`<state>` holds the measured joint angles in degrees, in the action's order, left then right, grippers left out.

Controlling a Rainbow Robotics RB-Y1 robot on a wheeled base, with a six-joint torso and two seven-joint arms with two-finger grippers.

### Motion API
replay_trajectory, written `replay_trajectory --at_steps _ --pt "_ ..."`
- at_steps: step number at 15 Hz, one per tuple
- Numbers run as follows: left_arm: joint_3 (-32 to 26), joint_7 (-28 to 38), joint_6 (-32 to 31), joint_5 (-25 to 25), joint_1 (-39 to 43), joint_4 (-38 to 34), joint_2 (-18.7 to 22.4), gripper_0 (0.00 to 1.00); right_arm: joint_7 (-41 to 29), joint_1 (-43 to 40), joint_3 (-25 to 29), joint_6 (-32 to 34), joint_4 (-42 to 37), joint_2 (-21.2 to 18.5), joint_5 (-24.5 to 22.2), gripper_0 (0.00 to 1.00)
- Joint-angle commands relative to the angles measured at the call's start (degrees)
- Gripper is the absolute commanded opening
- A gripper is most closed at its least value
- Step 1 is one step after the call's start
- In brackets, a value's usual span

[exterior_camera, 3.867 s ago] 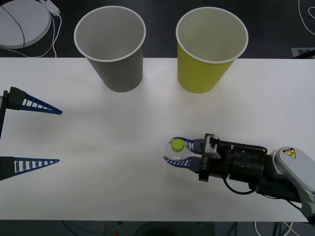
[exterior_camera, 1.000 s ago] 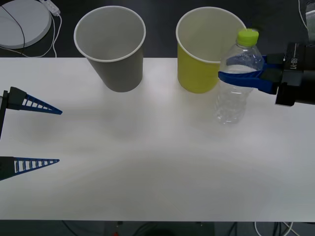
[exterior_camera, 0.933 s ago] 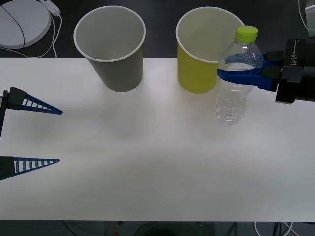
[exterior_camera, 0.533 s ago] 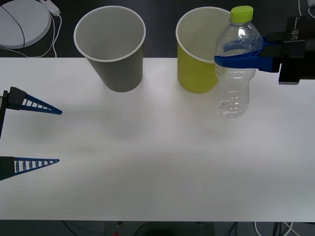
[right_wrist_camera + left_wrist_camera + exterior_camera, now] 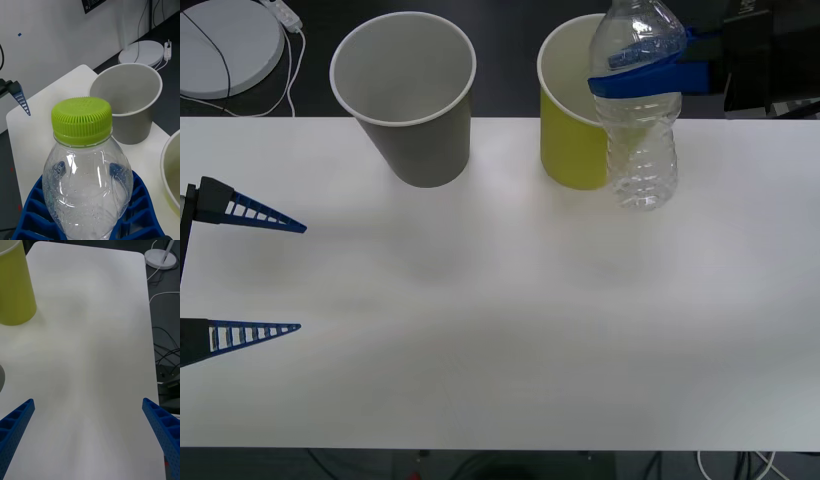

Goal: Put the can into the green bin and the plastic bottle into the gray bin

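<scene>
The right gripper (image 5: 642, 72) holds the plastic bottle (image 5: 639, 130) upright in the air, its blue fingers closed around the upper part of the body, just under the shoulder. From the front the bottle hangs before the green bin (image 5: 582, 140) and covers part of its rim, but this bin is not the place for it. The gray bin (image 5: 407, 100) stands well to the left of it, open side up, and the right wrist view shows this bin (image 5: 128, 101) behind the yellow-green cap (image 5: 82, 119). To do this step well, I think the arm should carry the bottle sideways at a height where its bottom passes over both white rims, because a low bottom could knock the light green bin over. The grip seems firm, but the thin ribbed plastic may bend, so a slow move is better. The release should come only when the bottle is over the middle of the gray opening. The left gripper (image 5: 250, 272) waits high over the left side of the white table (image 5: 500, 330) with its fingers wide apart, and I see no can.
</scene>
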<state>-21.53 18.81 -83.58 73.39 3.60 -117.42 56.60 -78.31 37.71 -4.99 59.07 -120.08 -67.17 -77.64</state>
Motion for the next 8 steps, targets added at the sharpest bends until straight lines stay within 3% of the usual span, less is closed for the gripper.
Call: replay_trajectory --at_steps 1,8 --pt "0.0 0.0 0.0 0.0 0.0 0.0 0.0 1.00 0.0 7.1 -6.4 0.0 4.4 0.9 -0.1 0.00" --pt "0.0 0.0 0.0 0.0 0.0 0.0 0.0 1.00 0.0 24.1 -20.0 0.0 16.2 5.5 -0.9 0.00"
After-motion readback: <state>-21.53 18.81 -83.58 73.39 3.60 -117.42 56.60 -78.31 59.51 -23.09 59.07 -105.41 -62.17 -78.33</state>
